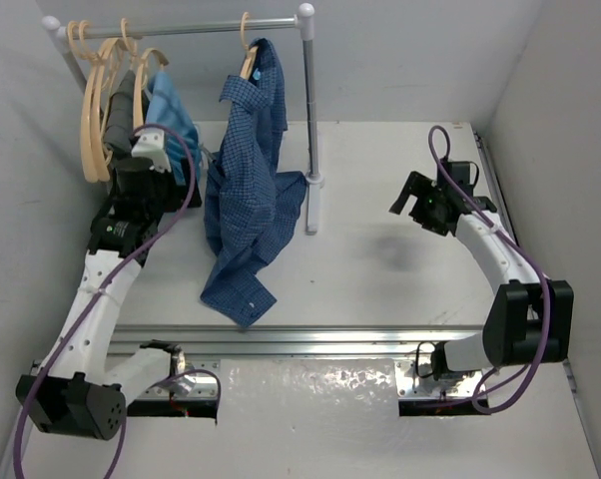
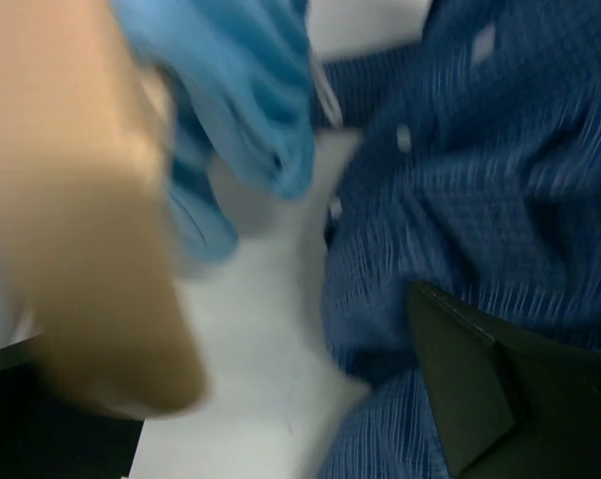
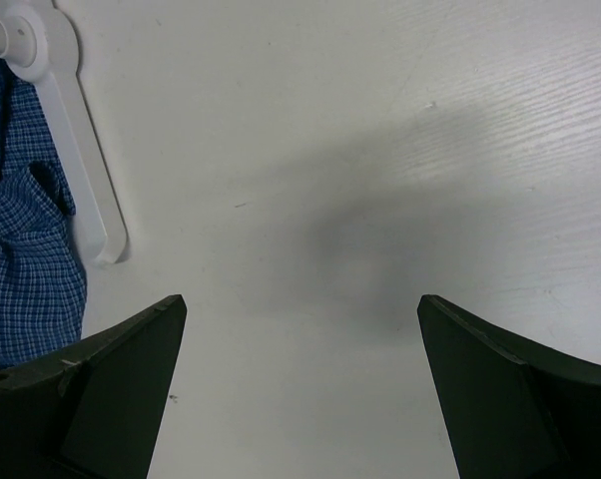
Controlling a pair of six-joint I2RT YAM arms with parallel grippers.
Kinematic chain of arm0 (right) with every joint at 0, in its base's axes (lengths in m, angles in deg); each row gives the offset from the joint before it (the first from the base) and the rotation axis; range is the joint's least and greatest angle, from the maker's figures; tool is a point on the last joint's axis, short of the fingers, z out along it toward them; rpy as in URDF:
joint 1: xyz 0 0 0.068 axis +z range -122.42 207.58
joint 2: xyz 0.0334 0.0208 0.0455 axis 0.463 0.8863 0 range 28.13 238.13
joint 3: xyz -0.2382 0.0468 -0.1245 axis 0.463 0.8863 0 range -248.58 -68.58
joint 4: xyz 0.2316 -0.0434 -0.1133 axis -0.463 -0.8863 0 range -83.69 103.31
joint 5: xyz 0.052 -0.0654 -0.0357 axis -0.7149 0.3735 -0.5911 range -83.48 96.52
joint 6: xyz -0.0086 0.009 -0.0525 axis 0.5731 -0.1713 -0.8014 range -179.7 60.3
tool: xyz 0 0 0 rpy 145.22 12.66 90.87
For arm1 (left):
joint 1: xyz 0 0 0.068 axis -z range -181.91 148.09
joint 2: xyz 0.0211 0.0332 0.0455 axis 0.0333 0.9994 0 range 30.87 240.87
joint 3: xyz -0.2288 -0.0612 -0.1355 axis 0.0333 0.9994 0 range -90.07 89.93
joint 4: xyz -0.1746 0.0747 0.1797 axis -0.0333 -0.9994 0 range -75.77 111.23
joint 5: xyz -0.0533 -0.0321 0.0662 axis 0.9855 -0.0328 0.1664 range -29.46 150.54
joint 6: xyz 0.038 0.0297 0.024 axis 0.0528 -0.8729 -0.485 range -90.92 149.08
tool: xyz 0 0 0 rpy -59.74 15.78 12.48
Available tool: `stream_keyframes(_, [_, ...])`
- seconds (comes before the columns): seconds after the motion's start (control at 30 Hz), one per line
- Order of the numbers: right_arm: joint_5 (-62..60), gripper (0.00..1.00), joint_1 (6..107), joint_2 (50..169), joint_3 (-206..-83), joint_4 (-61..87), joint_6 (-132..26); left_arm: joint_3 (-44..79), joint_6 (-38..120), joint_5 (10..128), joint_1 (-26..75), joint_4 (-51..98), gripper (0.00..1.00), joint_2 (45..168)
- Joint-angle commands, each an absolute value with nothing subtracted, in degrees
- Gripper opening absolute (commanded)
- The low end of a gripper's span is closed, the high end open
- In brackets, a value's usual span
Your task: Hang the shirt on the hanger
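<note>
The dark blue checked shirt (image 1: 249,180) hangs from a peach hanger (image 1: 247,60) hooked on the rack's rail, collar at the top. Its lower end trails on the white table (image 1: 400,269). My left gripper (image 1: 153,140) is raised just left of the shirt, among the hanging garments. In the left wrist view, the left gripper (image 2: 281,399) is open over bare table, its right finger (image 2: 490,389) against the shirt (image 2: 480,180); a blurred peach hanger (image 2: 81,220) covers the left side. My right gripper (image 1: 420,205) hovers open and empty at the right; the right wrist view shows the right gripper (image 3: 300,339) over table and the shirt (image 3: 21,259) at the left edge.
Several empty peach hangers (image 1: 96,100) crowd the rail's left end, beside a dark grey garment (image 1: 121,95) and a light-blue garment (image 1: 176,115). The rack's white post (image 1: 307,120) and foot (image 3: 71,170) stand right of the shirt. A metal rail (image 1: 310,339) runs along the near edge.
</note>
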State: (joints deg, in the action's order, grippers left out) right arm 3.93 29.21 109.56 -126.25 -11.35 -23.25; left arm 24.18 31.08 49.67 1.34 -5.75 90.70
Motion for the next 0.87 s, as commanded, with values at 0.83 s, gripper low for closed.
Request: stream_keyframes(0.83, [4.06,0.99,28.99,104.51,-119.13,-2.25,-28.41,57.94,17.74,52.89,0.99,10.86,0.99,75.87])
